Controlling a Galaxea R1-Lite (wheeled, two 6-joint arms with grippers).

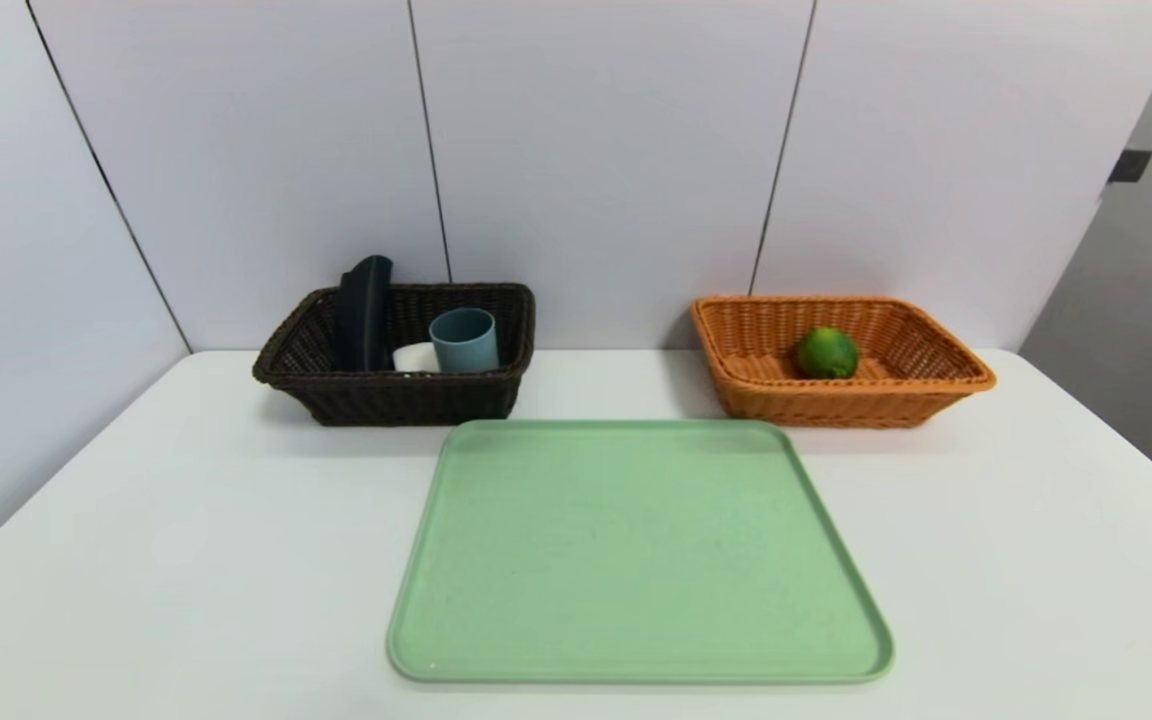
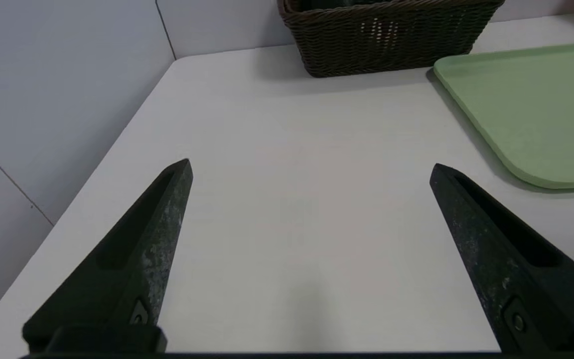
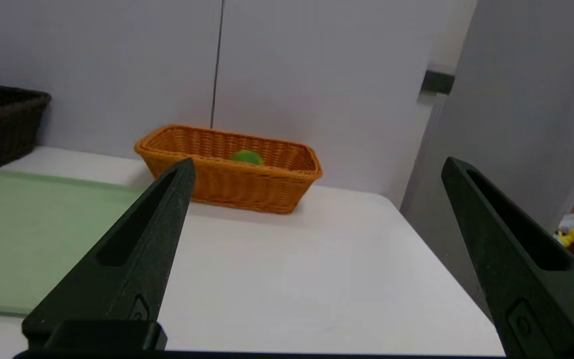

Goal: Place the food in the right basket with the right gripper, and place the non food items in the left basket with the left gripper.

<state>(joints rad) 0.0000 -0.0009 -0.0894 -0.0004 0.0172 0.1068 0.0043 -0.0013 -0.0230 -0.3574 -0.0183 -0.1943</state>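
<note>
The green lime (image 1: pixel 827 352) lies inside the orange-tan right basket (image 1: pixel 936 385); the right wrist view shows its top (image 3: pixel 246 157) over that basket's rim (image 3: pixel 227 169). The dark brown left basket (image 1: pixel 376 395) holds the blue-teal cup (image 1: pixel 464 340), the black cloth roll (image 1: pixel 365 310) leaning upright, and the white soap block (image 1: pixel 416 357). Neither arm shows in the head view. My left gripper (image 2: pixel 309 167) hangs open over bare table, well short of the dark basket (image 2: pixel 386 40). My right gripper (image 3: pixel 317 167) is open and empty above the table's right side.
A pale green tray (image 1: pixel 636 550) lies bare in the middle of the white table (image 1: pixel 186 520), in front of both baskets. Walls close the back and left. The table's right edge (image 3: pixel 431 239) drops off beside the right gripper.
</note>
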